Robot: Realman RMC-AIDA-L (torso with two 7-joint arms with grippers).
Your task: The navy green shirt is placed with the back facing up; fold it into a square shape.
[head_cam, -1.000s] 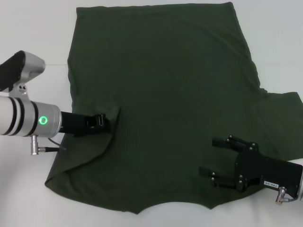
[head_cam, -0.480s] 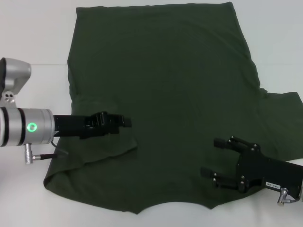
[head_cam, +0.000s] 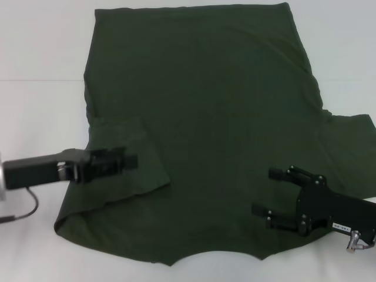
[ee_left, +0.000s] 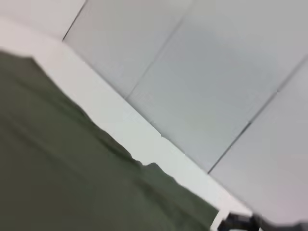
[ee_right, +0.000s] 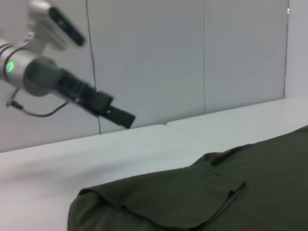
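Two claws here: left gripper (head_cam: 130, 160) is opening above the folded-in sleeve flap, holding nothing; right gripper (head_cam: 265, 191) is spread over the near right part. Navy green shirt (head_cam: 211, 117) lies flat on the white table (head_cam: 41, 53), running lengthwise away from the robot, no lettering showing.

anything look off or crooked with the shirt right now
Only the fold: the left sleeve flap lies folded in over the navy green shirt at a slant, while the right sleeve is spread flat. The left gripper hovers above the flap; nothing looks damaged.
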